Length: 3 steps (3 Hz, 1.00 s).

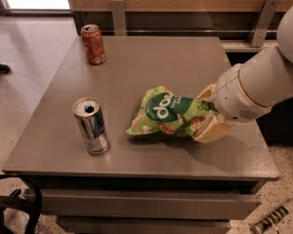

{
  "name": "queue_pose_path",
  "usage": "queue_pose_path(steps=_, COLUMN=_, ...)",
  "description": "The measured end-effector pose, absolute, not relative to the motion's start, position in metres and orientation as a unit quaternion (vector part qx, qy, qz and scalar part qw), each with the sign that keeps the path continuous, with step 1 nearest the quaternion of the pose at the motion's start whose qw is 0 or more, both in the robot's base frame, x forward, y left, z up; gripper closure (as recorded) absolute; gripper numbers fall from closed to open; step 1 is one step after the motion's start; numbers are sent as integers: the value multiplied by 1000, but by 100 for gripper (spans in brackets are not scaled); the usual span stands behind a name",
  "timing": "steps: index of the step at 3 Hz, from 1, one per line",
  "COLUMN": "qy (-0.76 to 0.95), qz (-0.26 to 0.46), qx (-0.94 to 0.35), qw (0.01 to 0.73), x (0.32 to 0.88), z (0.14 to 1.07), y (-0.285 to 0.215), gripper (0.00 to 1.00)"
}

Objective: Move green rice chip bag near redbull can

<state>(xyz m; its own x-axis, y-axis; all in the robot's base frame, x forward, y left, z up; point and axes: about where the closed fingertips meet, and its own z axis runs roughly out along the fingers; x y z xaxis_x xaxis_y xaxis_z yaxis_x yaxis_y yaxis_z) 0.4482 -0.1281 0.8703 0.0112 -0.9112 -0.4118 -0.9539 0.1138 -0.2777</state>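
Nearest us, the redbull can [90,126] stands upright at the front left of the table [176,62]. Right of it, across a small gap, is the green rice chip bag [166,113]. Its right end is loosely between the opening tan jaws of the gripper [204,112] (arm comes in from the right). We judge the task mostly done: the bag is near the can, and release is under way. Far back left is a red soda can [94,44].

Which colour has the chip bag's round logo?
Dark green, white letters, in the camera view. The tool is letting go of the bag at the end away from the redbull can.
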Motion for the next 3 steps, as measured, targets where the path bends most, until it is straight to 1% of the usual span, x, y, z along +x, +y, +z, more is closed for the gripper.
queue_pose_path(steps=1, qy=701, qz=40, qx=-665, qw=254, x=447, z=872, y=-127, gripper=21)
queue_pose_path(steps=2, qy=700, qz=39, qx=-666, qw=255, x=446, z=874, y=-127, gripper=0)
queue_pose_path(steps=3, qy=700, qz=39, qx=-666, qw=255, x=446, z=874, y=-127, gripper=0)
